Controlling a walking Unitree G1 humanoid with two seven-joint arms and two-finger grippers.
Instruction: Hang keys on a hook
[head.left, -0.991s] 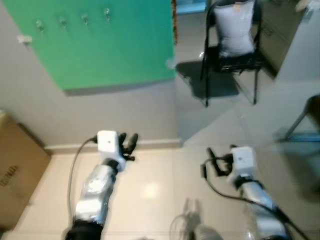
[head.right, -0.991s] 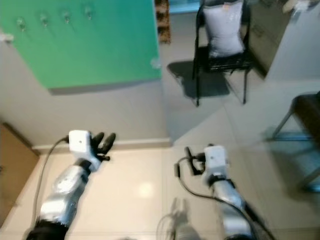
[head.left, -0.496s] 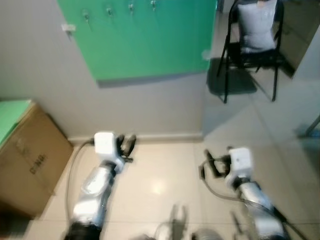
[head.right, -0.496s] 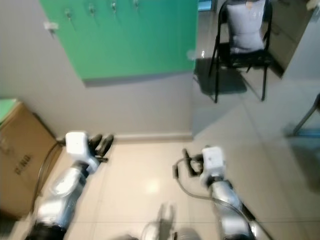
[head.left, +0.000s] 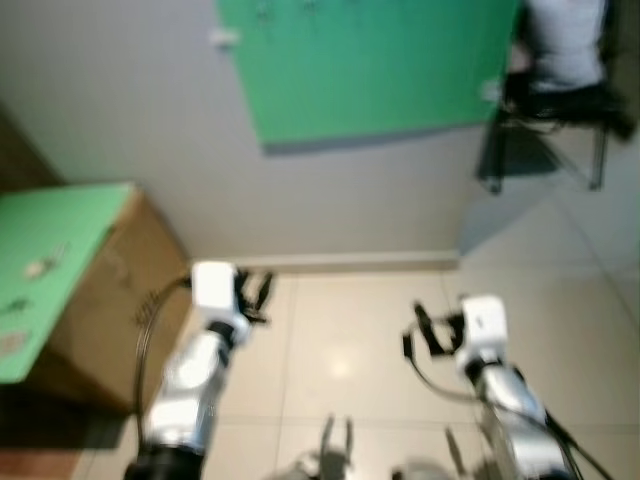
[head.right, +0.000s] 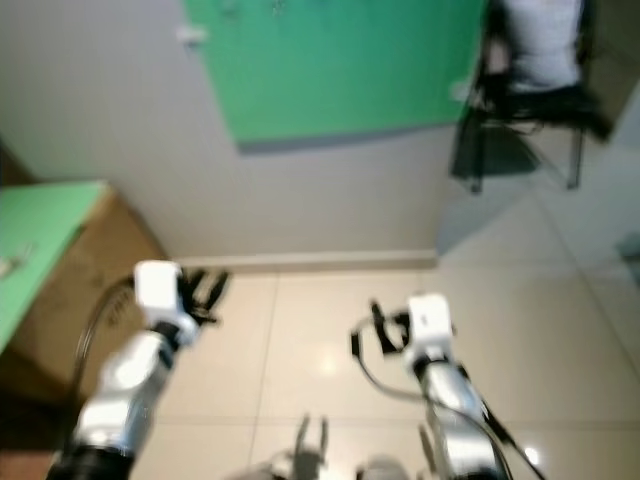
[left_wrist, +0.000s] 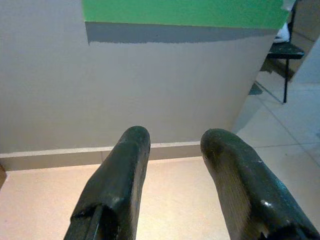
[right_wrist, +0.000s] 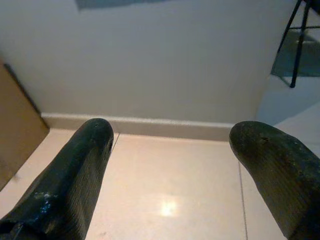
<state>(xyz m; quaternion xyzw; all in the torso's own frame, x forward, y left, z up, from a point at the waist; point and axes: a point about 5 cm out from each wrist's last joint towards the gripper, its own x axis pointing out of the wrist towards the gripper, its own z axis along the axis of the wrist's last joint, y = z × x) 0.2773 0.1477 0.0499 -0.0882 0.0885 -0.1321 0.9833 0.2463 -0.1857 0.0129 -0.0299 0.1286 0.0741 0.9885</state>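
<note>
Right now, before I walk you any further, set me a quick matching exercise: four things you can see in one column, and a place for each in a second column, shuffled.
Things:
1. green board
2. cardboard box
3. black chair
4. left gripper

Places:
A. standing on the floor to the robot's left
B. low over the tiles near the baseboard
C. mounted on the grey wall ahead
D. past the wall's corner, to the right

Pairs: 1-C, 2-A, 3-D, 4-B

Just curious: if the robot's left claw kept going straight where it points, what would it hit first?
Probably the grey wall just above the baseboard. The left gripper is open and holds nothing; only bare floor lies between, though depth is hard to judge.
</note>
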